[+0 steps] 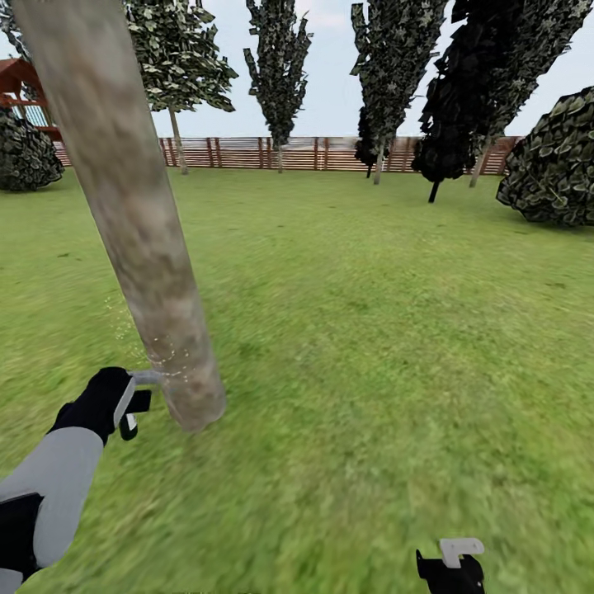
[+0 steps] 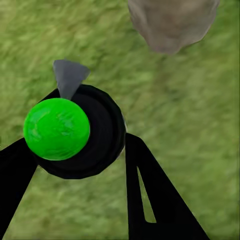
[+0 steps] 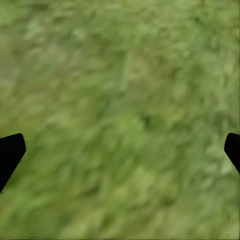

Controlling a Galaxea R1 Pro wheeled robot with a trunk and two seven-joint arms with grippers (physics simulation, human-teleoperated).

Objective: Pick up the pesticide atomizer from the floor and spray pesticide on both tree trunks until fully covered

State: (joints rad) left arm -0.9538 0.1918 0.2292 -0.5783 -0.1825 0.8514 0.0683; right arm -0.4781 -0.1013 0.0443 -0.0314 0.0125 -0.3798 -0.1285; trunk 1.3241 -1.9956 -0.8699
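Left hand (image 1: 124, 404) is clamped on the pesticide atomizer (image 2: 75, 132), nozzle just beside the tree trunk (image 1: 140, 239). White pesticide (image 1: 169, 359) specks dot the bark ahead. Right hand (image 3: 120, 150) hangs spread wide over the lawn (image 1: 396, 330), holding nothing.

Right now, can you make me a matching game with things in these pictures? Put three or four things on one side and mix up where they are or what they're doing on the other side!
Things:
1. tree trunk
2. left gripper
3. right gripper
4. fence

Places or states:
A. open over bare grass
B. far across the lawn, behind the trees
C. shut on the pesticide atomizer
D. leaning, speckled with white pesticide low down

Pairs: 1-D, 2-C, 3-A, 4-B
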